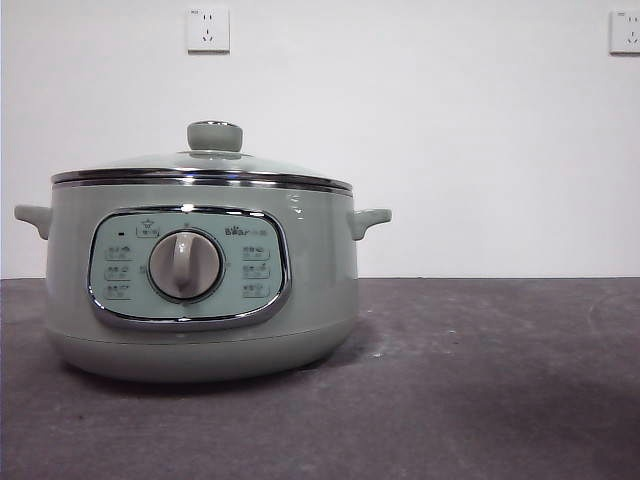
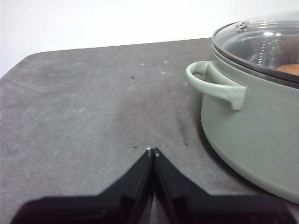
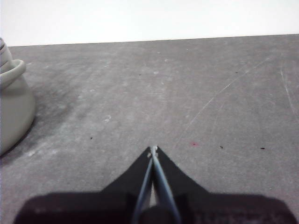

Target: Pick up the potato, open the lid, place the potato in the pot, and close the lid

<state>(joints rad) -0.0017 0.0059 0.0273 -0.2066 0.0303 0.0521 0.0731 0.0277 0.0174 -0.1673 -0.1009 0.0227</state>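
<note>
Setting: lab or test room w/ staged bench setup, not a home kitchen. Evidence: bare white wall (image 1: 420, 120); two wall sockets (image 1: 208, 30) mounted high, nothing plugged in; dark grey felt-like tabletop (image 1: 480, 380), scuffed and speckled; single appliance, the pot (image 1: 200, 270), standing alone w/ no cooking gear, cabinets or sink around it.

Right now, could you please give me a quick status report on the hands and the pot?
Left hand shut, empty, beside pot. Right hand shut, empty, over bare table. Lid on; potato inside. Nothing in the way.
</note>
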